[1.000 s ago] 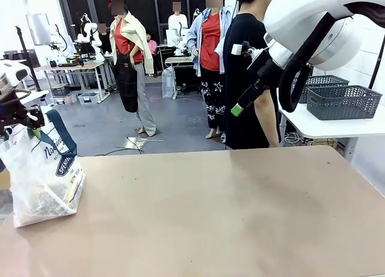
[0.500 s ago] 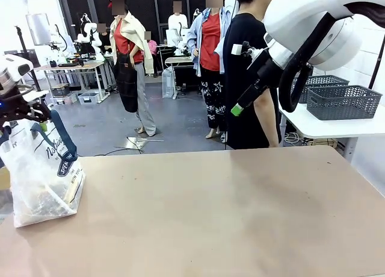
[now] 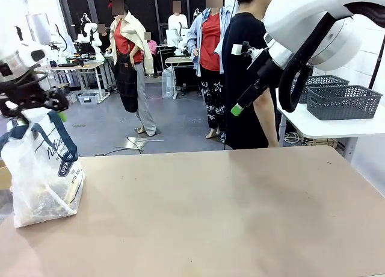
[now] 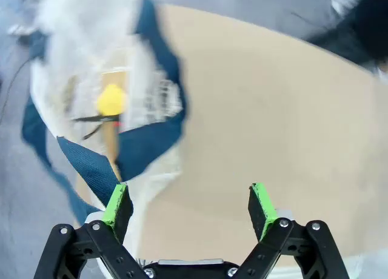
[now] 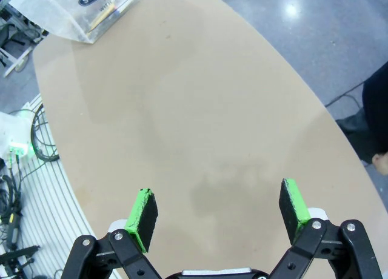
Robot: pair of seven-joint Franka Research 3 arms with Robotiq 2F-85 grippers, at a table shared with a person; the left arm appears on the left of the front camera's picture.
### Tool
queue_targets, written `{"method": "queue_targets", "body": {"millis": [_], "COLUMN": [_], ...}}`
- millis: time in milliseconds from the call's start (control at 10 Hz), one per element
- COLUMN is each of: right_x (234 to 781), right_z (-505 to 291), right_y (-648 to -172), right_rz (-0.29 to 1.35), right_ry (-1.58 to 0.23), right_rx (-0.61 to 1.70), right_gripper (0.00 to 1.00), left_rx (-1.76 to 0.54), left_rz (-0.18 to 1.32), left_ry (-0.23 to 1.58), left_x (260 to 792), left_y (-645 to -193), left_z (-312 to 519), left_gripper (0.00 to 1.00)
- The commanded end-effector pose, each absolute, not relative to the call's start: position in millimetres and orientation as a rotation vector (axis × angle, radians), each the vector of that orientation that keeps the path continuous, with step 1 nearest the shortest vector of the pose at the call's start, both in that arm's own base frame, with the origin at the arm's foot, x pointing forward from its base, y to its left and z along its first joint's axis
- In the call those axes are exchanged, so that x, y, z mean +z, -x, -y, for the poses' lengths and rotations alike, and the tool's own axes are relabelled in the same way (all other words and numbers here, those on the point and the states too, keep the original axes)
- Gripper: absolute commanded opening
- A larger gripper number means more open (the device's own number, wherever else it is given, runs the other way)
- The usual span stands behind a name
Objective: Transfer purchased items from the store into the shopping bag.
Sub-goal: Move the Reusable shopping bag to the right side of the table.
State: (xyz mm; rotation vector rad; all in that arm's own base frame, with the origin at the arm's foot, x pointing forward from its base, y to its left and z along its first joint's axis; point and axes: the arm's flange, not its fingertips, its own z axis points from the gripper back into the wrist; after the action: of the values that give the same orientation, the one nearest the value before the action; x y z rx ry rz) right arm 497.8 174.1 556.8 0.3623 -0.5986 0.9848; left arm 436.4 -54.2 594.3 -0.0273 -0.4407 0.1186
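Observation:
The shopping bag (image 3: 42, 174), translucent whitish plastic with navy handles and dark lettering, stands at the table's left edge with items inside. My left gripper (image 3: 36, 108) hovers just above its mouth, open and holding nothing. In the left wrist view the bag (image 4: 91, 60) lies blurred at upper left with a yellow item (image 4: 111, 100) in it, and nothing sits in the left gripper (image 4: 188, 203). My right gripper (image 5: 219, 212) is open high over the bare table, with the bag (image 5: 85, 6) far off. The right gripper (image 3: 237, 109) also hangs at upper right.
A person in a black shirt (image 3: 246, 78) stands at the table's far side. Two dark grey lattice baskets (image 3: 343, 102) rest on a white side table at right. The tan table (image 3: 228, 217) stretches wide between the bag and the right edge.
My left gripper has opened fully and risen a little up and to the right, away from the bag's handles. The bag stays standing in place. The right arm has not moved.

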Motion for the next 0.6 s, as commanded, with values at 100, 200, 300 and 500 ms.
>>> {"method": "queue_targets", "body": {"millis": [100,200,300,500], "right_x": [554,554,554,554], "right_z": [-173,-173,-173,-173], "right_y": [-495,-495,-495,-495], "right_rz": [0.594,0.594,0.594,0.594], "right_ry": [-0.346,-0.346,-0.346,-0.346], "right_rx": [0.987,0.987,0.987,0.987], "right_gripper": [1.00,1.00,1.00,1.00], "left_rx": [-0.191,-0.287,-0.388,-0.579], "left_rz": [0.337,0.418,0.487,0.451], "left_ry": [0.256,0.340,0.459,0.604], "left_x": [602,596,593,593], "left_y": [-467,-477,-484,-487], "left_z": [75,83,87,92], "left_gripper": [1.00,1.00,1.00,1.00]}}
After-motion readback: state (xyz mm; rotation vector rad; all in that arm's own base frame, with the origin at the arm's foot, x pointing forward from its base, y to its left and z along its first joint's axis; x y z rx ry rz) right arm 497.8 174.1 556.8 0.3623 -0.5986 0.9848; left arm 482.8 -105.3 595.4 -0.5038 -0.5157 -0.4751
